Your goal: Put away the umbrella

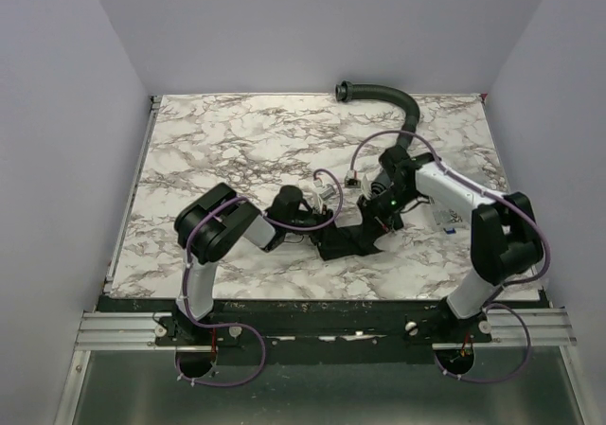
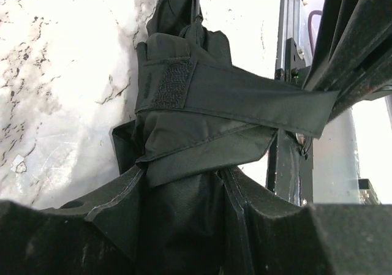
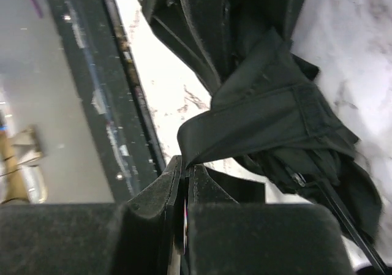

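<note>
Pinning umbrella (image 2: pixel 202 128) inside grasping left pincer (image 2: pixel 180 204) for steadiness; clenching right pincer (image 3: pixel 184 172) on strap (image 2: pixel 263 100) tip, three o'clock, tensioning wrap toward velcro patch (image 2: pixel 174 82) closure.

No text, label, brand, number or sign can be read in any of the three views. The black fabric umbrella bundle (image 2: pixel 184 165), at the centre of the left wrist view, shows only plain cloth. Its flat black closing strap (image 2: pixel 245 97) carries a rough hook-and-loop patch (image 2: pixel 174 82) with nothing printed on it. At the right of the overhead view, on the white marble-patterned counter (image 1: pixel 237 141), a small white-and-blue item (image 1: pixel 447 222) may bear print. It is too small to make out.
</note>
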